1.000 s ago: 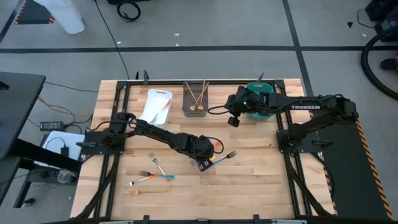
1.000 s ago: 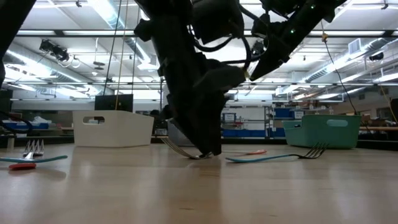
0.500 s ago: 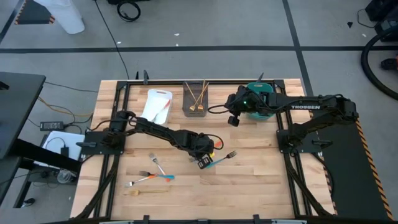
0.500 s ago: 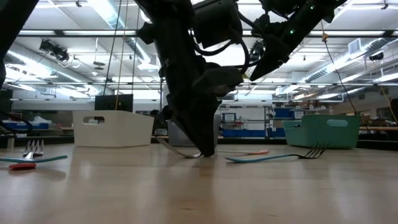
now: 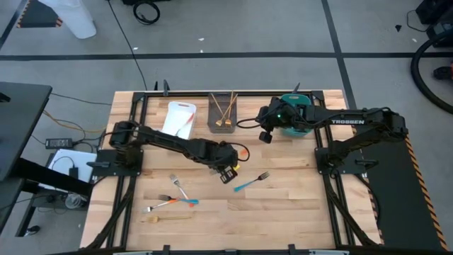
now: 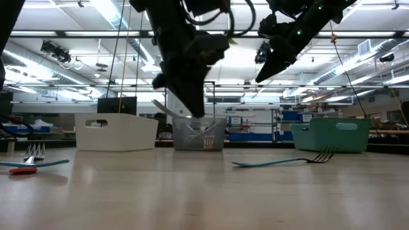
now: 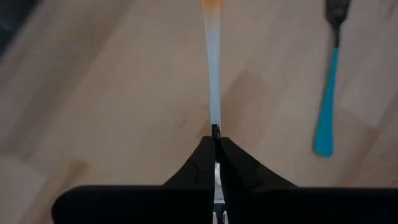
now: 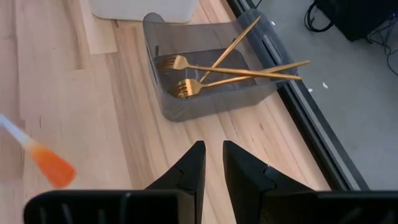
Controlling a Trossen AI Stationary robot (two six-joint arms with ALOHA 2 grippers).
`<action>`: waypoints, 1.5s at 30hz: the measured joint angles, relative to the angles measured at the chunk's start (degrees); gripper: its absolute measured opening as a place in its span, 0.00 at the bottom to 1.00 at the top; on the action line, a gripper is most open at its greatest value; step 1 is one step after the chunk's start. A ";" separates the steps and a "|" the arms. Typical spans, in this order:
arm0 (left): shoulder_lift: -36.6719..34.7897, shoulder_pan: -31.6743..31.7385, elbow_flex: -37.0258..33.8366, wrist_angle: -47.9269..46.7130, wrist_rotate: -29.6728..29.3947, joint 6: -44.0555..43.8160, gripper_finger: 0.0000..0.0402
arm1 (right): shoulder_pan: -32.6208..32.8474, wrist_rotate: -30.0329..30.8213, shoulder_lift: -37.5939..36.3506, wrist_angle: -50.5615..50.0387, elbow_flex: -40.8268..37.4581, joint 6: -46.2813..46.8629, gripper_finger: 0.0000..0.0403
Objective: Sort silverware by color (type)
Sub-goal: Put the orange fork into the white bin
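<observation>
Mid-worktop, lifted clear of the wood, left end effector (image 5: 228,172) is clamped tight on an orange-tipped utensil (image 7: 213,68); long axis runs straight out from the fingers, orange end (image 5: 244,151) aimed toward the far bins. Step in hand looks like carry-to-bin. Next move prob needs a swing over to the white bin (image 5: 172,125), which already holds an orange piece, then release. Right end effector (image 5: 265,135) hangs by the teal bin (image 5: 294,101), fingers slightly apart, nothing held. Blue-handled fork (image 5: 251,182) lies nearby.

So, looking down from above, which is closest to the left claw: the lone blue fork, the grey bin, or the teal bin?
From the left gripper:
1. Blue fork, just to its right on the table.
2. Grey bin, at the back edge.
3. Teal bin, back right, under the right arm.
</observation>
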 joint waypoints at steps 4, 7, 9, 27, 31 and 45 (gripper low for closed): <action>-2.18 0.78 -0.30 -3.45 -3.32 0.26 0.03 | -0.16 0.18 -0.03 0.46 0.00 0.01 0.17; -3.91 1.54 -0.28 -6.21 -6.24 1.01 0.03 | -0.28 0.22 -0.04 0.50 0.02 0.01 0.17; -5.05 2.07 -0.30 -8.31 -7.62 1.99 0.03 | -0.46 0.37 -0.04 0.78 0.02 0.01 0.17; -18.32 9.29 -6.96 -17.38 -17.58 9.06 0.03 | -2.03 0.42 -0.04 1.50 0.02 0.61 0.17; -23.17 11.57 -12.27 -14.75 -17.73 8.59 0.03 | -2.05 0.42 -0.04 1.47 0.02 0.61 0.17; -35.00 21.96 -30.16 -4.56 -17.32 2.22 0.03 | -2.40 -0.08 -0.02 2.86 0.02 0.46 0.17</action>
